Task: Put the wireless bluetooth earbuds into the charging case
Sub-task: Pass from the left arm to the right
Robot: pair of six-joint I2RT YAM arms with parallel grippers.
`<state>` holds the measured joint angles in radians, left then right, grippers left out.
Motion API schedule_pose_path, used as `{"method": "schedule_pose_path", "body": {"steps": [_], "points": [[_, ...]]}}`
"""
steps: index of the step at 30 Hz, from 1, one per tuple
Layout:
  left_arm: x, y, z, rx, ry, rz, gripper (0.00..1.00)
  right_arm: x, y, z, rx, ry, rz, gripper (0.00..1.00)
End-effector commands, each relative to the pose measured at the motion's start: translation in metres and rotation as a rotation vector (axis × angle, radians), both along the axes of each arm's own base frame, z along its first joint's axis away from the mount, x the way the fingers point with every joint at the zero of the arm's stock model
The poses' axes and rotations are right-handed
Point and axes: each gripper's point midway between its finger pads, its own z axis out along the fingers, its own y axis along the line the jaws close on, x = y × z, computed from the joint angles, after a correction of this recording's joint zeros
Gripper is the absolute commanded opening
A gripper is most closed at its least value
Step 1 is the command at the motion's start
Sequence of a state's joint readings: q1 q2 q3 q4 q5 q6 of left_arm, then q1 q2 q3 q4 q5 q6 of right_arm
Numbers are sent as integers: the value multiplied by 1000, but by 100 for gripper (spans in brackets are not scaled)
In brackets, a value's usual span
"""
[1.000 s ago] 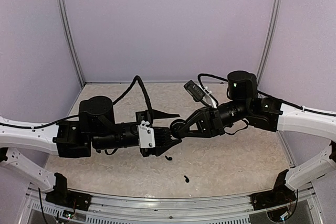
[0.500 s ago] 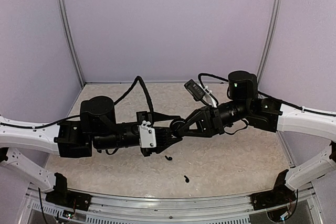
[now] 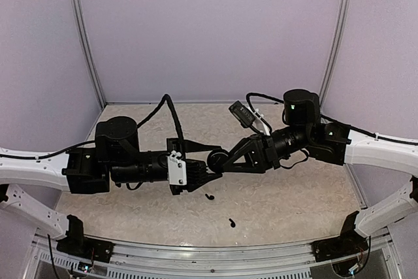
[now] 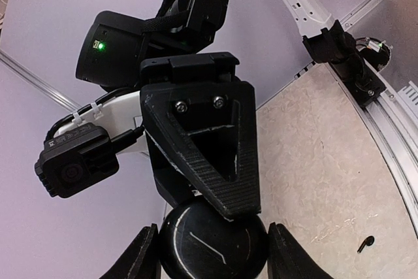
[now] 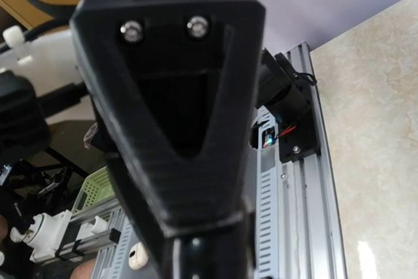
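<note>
Now, charging case (image 4: 212, 245) in left pincer (image 3: 206, 174), earbuds (image 3: 209, 196) on table (image 3: 294, 194).

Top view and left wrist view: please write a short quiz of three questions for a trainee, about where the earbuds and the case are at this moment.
1. How many earbuds lie loose on the table in the top view?
2. Which one has the case between its fingers in the left wrist view? A. the left gripper. B. the right gripper. C. neither.
3. True or false: the right gripper hangs over the right edge of the table, far from the case.

Key:
1. Two.
2. A.
3. False. In the left wrist view, one of its fingers is right at the case.
</note>
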<state>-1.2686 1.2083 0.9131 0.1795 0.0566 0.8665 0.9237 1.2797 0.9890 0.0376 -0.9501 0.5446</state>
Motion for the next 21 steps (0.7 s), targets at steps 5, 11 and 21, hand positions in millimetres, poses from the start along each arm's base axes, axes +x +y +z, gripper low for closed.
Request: {"method": "schedule_pose_path", "body": {"steps": [5, 11, 21], "points": [[-6, 0, 2, 10, -10, -39, 38, -1, 0, 5, 17, -6, 11, 30], [-4, 0, 0, 12, -8, -28, 38, -2, 0, 3, 9, 5, 24, 26], [-2, -2, -2, 21, -22, -18, 39, -4, 2, -1, -1, 20, 46, 33]]}}
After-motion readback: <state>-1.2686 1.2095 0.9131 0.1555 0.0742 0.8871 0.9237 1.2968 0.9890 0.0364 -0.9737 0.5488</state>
